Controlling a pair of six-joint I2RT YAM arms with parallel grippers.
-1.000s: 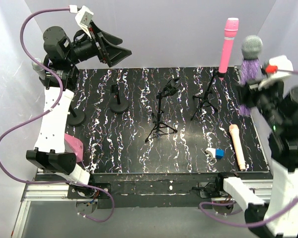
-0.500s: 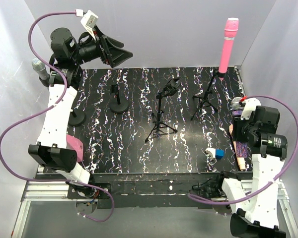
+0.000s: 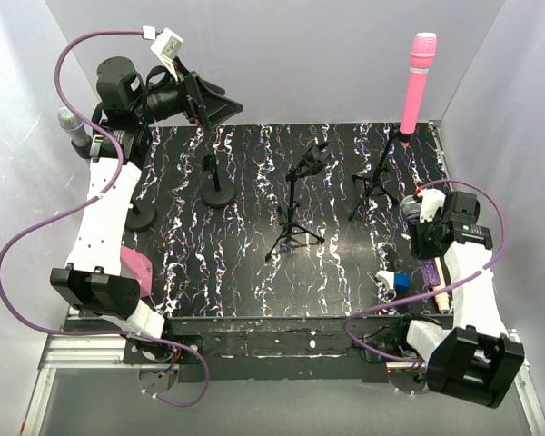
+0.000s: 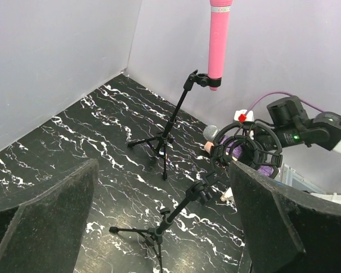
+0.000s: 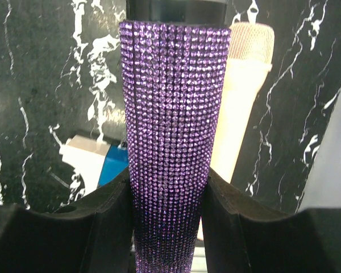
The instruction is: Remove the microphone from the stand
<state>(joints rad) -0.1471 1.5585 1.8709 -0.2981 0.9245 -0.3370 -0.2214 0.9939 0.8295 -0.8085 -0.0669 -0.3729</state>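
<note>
A pink microphone (image 3: pixel 419 82) stands upright in the clip of a black tripod stand (image 3: pixel 374 182) at the back right; it also shows in the left wrist view (image 4: pixel 219 40). A second tripod stand (image 3: pixel 295 204) in the middle holds nothing. My right gripper (image 3: pixel 429 241) is shut on a purple glitter microphone (image 5: pixel 173 114), held low over the table's right side, its grey head (image 3: pixel 412 204) pointing to the back. In the right wrist view, the right gripper (image 5: pixel 167 210) clamps the purple body on both sides. My left gripper (image 3: pixel 225 104) is open and empty, raised high at the back left.
A cream microphone (image 5: pixel 241 102) lies on the table right beside the purple one. A blue block (image 3: pixel 401 280) and a white block (image 3: pixel 384 275) lie near it. Two round-base stands (image 3: pixel 216 186) (image 3: pixel 138 213) stand at the left. A pink object (image 3: pixel 136 270) lies at the left front.
My right arm has come down from high at the right edge to low over the table, the purple microphone still in it. The left arm has shifted only slightly.
</note>
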